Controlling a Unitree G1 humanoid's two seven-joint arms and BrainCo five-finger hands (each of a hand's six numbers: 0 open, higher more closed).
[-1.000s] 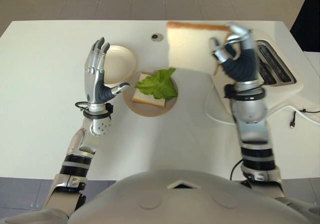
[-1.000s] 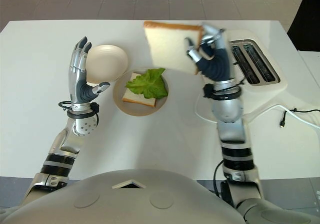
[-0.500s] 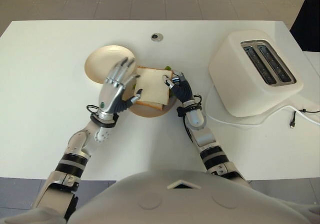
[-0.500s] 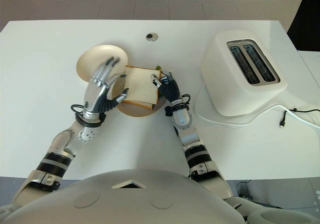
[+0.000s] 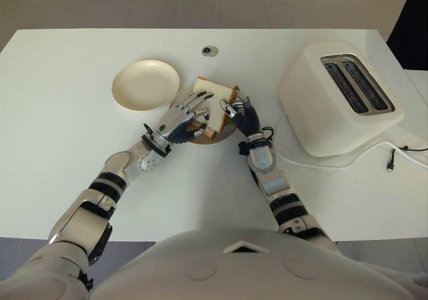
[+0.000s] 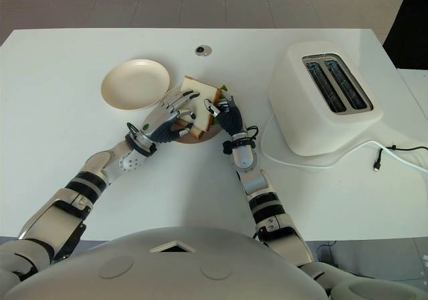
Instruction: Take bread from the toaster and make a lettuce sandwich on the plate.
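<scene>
the right hand (image 5: 239, 113) comes in from 5 o'clock of the sandwich, its fingers curled narrow and pinched on the right edge of the top slice of bread (image 5: 212, 88), the slice held between them. the left hand (image 5: 181, 118) comes in from 8 o'clock and lies over the near left part of the same slice, fingers spread and only lightly bent, resting on top and gripping nothing. the slice sits tilted a little, its far corner pointing to 12 o'clock. a small bit of green lettuce (image 6: 224, 87) pokes out from under it at about 2 o'clock. all of this lies on the plate (image 5: 208, 139), of which just a strip of near rim shows between the two wrists. an empty plate (image 5: 145, 84) sits just beside it at 10 o'clock. the toaster (image 5: 340, 98) stands well apart at 3 o'clock, both slots bare, with its cable (image 5: 297, 160) curving along the table (image 5: 60, 99) by its near side. a round fitting (image 5: 210, 49) is set in the table at 12 o'clock
</scene>
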